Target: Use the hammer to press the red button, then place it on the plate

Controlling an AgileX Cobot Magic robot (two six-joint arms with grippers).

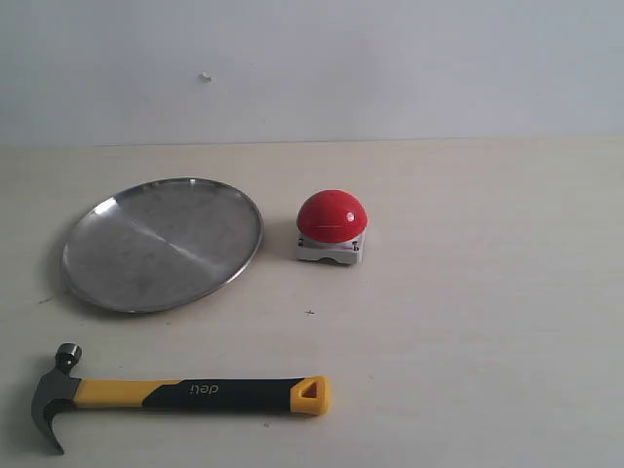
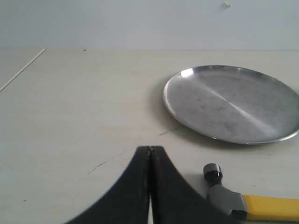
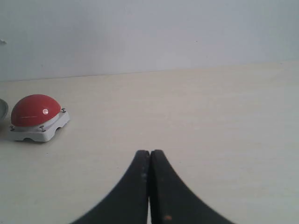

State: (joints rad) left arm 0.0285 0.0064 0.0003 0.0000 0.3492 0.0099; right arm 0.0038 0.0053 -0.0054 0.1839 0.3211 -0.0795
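Observation:
The hammer lies flat near the table's front left, dark head to the left, yellow end to the right. Its steel head also shows in the left wrist view, just beside my left gripper, which is shut and holds nothing. The steel plate rests behind the hammer, also seen as the plate in the left wrist view. The red button stands right of the plate on its white base. My right gripper is shut and empty, well apart from the red button. Neither gripper shows in the exterior view.
The pale wooden table runs back to a plain white wall. A thin seam or edge line crosses the table far from the plate in the left wrist view.

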